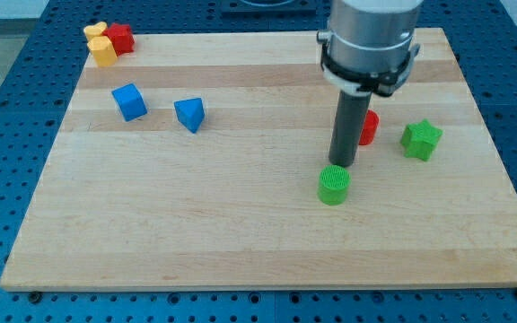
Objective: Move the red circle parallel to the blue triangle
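The red circle (369, 128) sits right of centre on the wooden board (240, 242), partly hidden behind the dark rod. My tip (342, 165) is just to the circle's lower left, close against it, and right behind the green circle (334, 186). The blue triangle (189, 114) lies at the view's left, far from the tip.
A blue cube (129, 101) lies left of the triangle. A green star (421, 139) is right of the red circle. Two yellow blocks (100, 44) and a red block (120, 38) cluster at the top left corner.
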`<act>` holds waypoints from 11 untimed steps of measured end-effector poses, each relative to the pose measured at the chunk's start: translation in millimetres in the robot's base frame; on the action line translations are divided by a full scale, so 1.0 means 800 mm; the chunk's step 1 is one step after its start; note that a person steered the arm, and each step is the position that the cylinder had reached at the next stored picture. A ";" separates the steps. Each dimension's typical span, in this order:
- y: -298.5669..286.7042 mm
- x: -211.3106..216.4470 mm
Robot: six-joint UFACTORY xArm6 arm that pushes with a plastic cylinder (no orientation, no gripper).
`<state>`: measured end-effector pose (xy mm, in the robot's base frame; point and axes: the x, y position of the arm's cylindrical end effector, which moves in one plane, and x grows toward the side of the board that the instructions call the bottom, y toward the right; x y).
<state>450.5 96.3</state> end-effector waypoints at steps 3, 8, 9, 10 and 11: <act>-0.004 -0.066; -0.031 -0.096; 0.011 -0.115; 0.080 -0.135; 0.134 -0.120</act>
<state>354.4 203.7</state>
